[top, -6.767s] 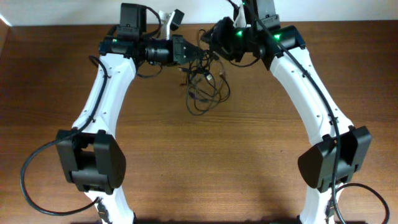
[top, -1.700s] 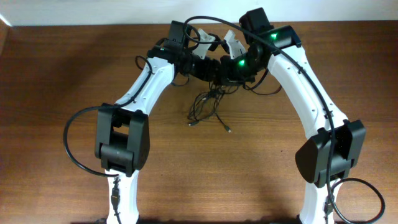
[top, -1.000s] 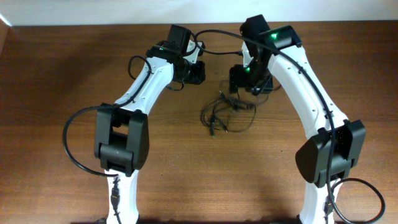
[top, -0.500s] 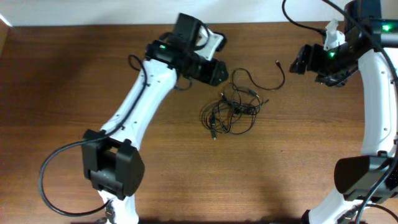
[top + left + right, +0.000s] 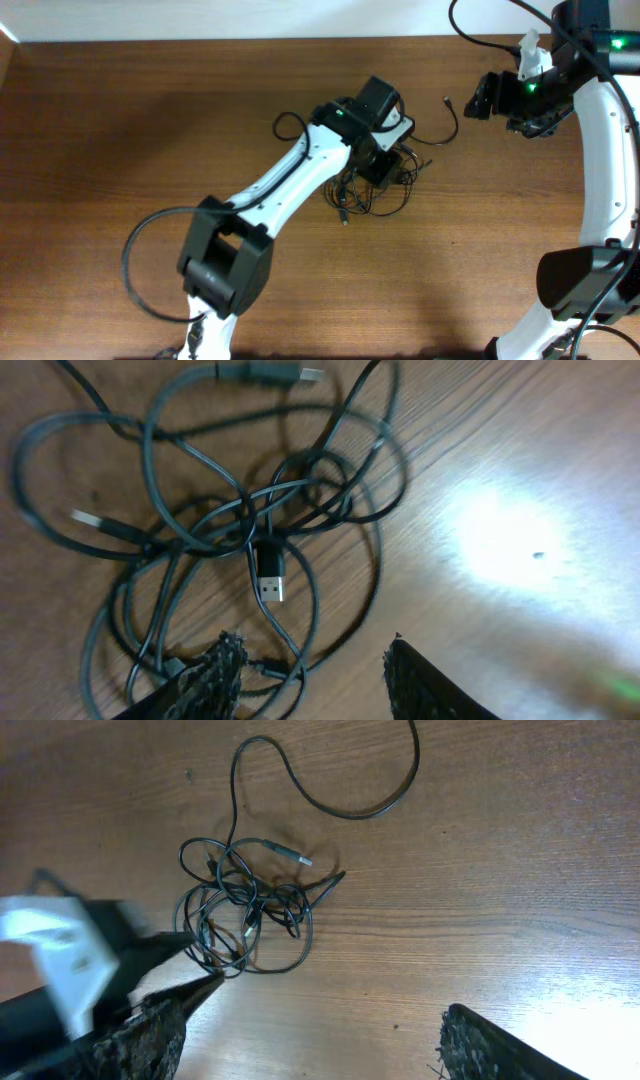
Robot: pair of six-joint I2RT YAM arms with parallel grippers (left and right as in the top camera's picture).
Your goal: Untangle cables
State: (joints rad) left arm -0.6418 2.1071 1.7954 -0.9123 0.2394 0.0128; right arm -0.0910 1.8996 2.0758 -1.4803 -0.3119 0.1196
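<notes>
The cables (image 5: 378, 206) lie in a black tangle at the table's middle. One loose strand (image 5: 441, 133) curves off to the upper right, ending in a small plug. My left gripper (image 5: 386, 168) hangs right over the tangle's upper edge. In the left wrist view the knot (image 5: 215, 520) fills the left and middle of the frame, with a silvery-tipped plug (image 5: 268, 585) in its middle. The left gripper (image 5: 310, 675) is open, with a thin loop lying between its fingers and nothing pinched. My right gripper (image 5: 480, 100) is far off at the upper right. In its own view the right gripper (image 5: 310, 1045) stands wide open with nothing in it, well apart from the tangle (image 5: 245, 915).
The wooden table (image 5: 150, 120) ends at a white wall along the far edge. The left arm's white links (image 5: 290, 185) cross the table diagonally from the front left. The right arm (image 5: 610, 170) runs up the right side. A bright glare spot (image 5: 500, 540) lies right of the knot.
The left arm has swung from the tangle's upper left down onto it. The right arm, near the tangle a second ago, pulled away to the far right and has since held still.
</notes>
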